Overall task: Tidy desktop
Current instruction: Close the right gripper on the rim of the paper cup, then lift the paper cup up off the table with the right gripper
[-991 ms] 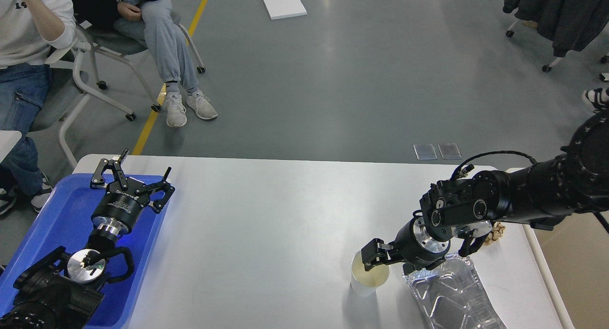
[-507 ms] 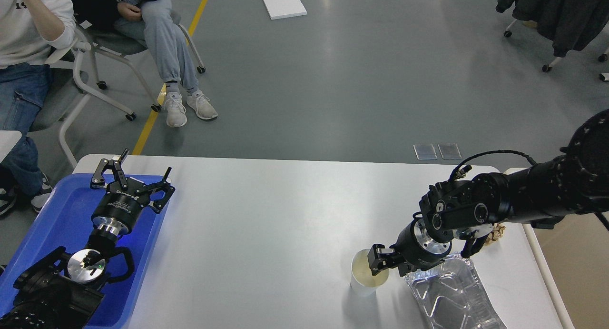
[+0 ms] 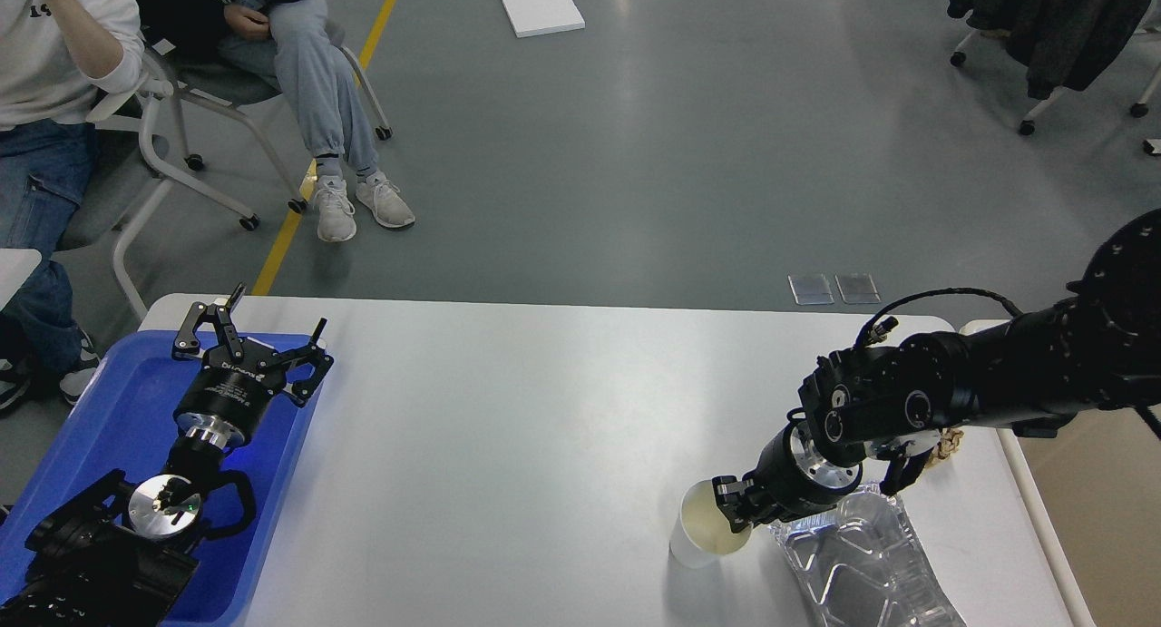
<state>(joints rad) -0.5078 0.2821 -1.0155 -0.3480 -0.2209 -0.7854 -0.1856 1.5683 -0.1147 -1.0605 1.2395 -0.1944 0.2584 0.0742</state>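
Note:
The white desktop [image 3: 508,445] fills the lower half of the head view. A white paper cup [image 3: 694,541] stands near its front right, tipped a little, with its pale inside showing. My right gripper [image 3: 731,511] is shut on the right side of the cup's rim. A crumpled clear foil tray [image 3: 862,568] lies just right of the cup, partly under my right wrist. My left gripper [image 3: 254,329] is open and empty above the far end of the blue tray [image 3: 118,418] at the left edge.
A small tan object [image 3: 949,442] lies behind my right forearm near the desktop's right edge. A beige bin [image 3: 1088,518] stands beyond that edge. Seated people and wheeled chairs [image 3: 181,155] are on the floor past the far left corner.
My right gripper has closed on the cup's rim. The cup has shifted slightly right and tilted. The left arm has not moved.

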